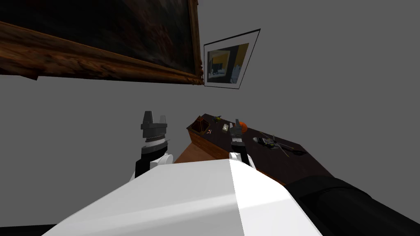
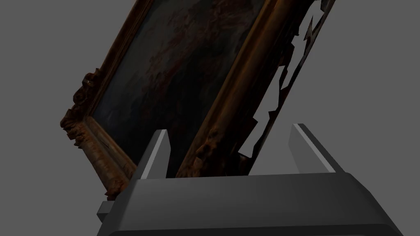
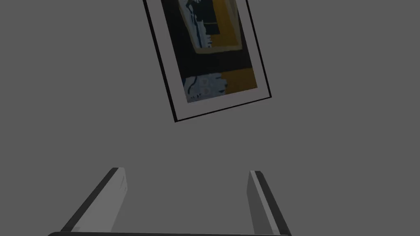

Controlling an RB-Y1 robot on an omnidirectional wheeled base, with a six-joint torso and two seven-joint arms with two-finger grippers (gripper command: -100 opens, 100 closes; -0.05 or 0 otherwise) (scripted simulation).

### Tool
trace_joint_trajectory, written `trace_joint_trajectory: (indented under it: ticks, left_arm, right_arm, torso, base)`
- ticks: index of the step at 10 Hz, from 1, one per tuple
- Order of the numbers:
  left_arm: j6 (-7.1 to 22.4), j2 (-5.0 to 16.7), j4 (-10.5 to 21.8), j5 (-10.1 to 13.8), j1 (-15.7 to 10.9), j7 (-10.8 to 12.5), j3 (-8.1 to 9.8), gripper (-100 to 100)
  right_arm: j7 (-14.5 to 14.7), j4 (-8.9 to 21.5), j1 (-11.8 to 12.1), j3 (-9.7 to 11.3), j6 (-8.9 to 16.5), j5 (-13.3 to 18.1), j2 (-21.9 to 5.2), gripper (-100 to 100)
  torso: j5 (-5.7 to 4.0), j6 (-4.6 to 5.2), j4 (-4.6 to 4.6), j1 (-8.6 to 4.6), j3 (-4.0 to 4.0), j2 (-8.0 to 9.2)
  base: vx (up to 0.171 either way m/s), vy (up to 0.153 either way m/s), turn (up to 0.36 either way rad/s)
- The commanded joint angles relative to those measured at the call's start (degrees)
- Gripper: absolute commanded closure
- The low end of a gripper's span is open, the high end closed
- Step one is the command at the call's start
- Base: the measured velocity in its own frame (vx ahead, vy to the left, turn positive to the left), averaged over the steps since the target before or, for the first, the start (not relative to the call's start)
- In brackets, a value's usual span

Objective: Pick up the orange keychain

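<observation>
The orange keychain [image 1: 243, 126] lies on the dark desk top [image 1: 250, 143], near its left end. My right gripper [image 1: 236, 125] partly covers a round orange object in the head view. Its wrist view has the two fingers [image 3: 117, 192] standing wide apart with nothing between them, so the right gripper [image 3: 186, 192] is open. My left gripper [image 1: 154, 117] is raised to the left of the desk, away from it. In its own wrist view the left gripper [image 2: 229, 147] is open and empty.
On the desk stand a dark brown pyramid-shaped box [image 1: 200, 124] at the left end, small items [image 1: 225, 128] near the middle, and a grey model with thin rods [image 1: 270, 142] to the right. The desk's wooden front [image 1: 205, 144] faces me.
</observation>
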Motion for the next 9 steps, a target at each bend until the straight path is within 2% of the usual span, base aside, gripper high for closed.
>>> trace_joint_trajectory:
  ticks: [1,5,9]
  left_arm:
    - [0.00,0.00,0.00,0.00,0.00,0.00,0.00,0]
    - [0.00,0.00,0.00,0.00,0.00,0.00,0.00,0]
    - [0.00,0.00,0.00,0.00,0.00,0.00,-0.01,0]
  right_arm:
    - [0.18,0.24,-0.53,0.63,0.73,-0.92,-1.91,-100]
    - [0.85,1.72,-2.20,3.06,3.55,-4.28,-7.69,-100]
    - [1.92,4.82,-4.52,7.10,8.07,-9.71,-15.30,-100]
  torso:
    - [0.00,0.00,0.00,0.00,0.00,0.00]
    - [0.04,-0.01,-0.03,0.16,-0.08,-0.14]
    - [0.05,-0.02,-0.03,0.22,-0.07,-0.13]
  base:
    - [0.010,0.019,0.043]
    - [0.027,0.044,0.060]
    - [0.029,0.058,0.120]
